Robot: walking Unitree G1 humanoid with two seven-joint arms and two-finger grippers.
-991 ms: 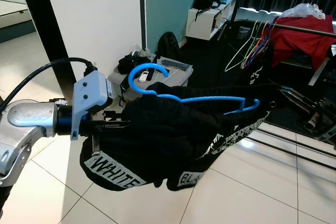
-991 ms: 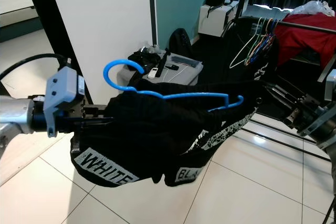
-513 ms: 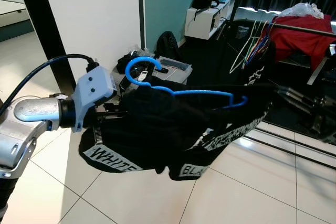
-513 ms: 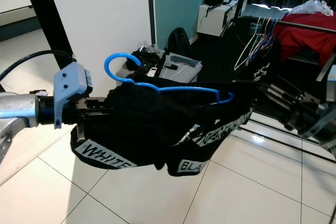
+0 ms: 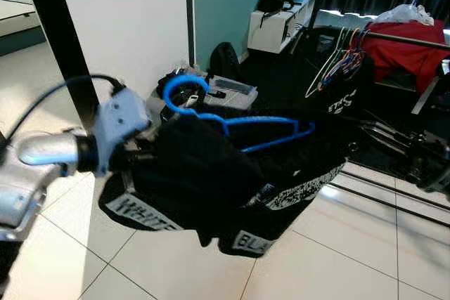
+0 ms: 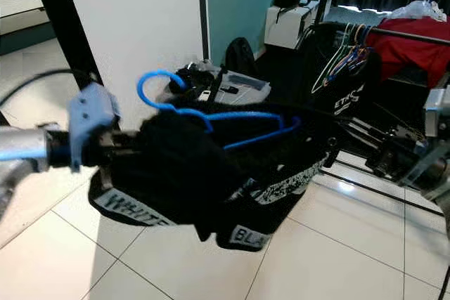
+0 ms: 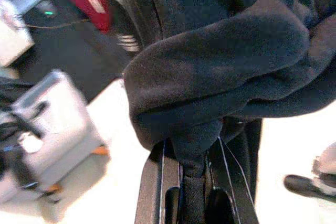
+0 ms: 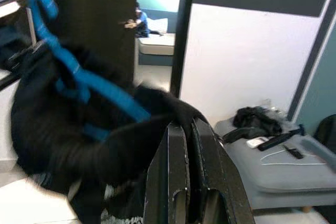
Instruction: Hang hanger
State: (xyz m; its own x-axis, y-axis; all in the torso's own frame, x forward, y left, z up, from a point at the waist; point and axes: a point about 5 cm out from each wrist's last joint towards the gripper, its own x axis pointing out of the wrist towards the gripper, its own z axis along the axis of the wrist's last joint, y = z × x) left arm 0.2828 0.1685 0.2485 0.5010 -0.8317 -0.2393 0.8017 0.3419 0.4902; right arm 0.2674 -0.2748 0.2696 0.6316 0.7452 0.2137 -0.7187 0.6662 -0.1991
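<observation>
Since the earlier frames the blue hanger [image 5: 232, 121] and the black garment [image 5: 211, 173] draped on it have stayed roughly where they were, the hook still sitting over the grey case [image 5: 228, 93] on the floor, and the eye views have blurred with motion. The left arm reaches forward, horizontal at chest height, its left gripper [image 7: 189, 153] buried in the cloth; in the left wrist view the two black fingers pinch a fold of the black garment between them. The right gripper [image 8: 186, 129] comes in from the other side, fingers pressed close together at the fabric's edge, probably clamping it, though blur hides the contact. White lettering on the garment's hem reads "WHITE" [image 5: 140, 212] and, further along, "BL" [image 5: 247, 242]; a hanging dark piece on the rack shows white print too small to read. Coloured empty hangers [image 5: 337, 57] and a red cloth [image 5: 408, 50] sit on the rack.
</observation>
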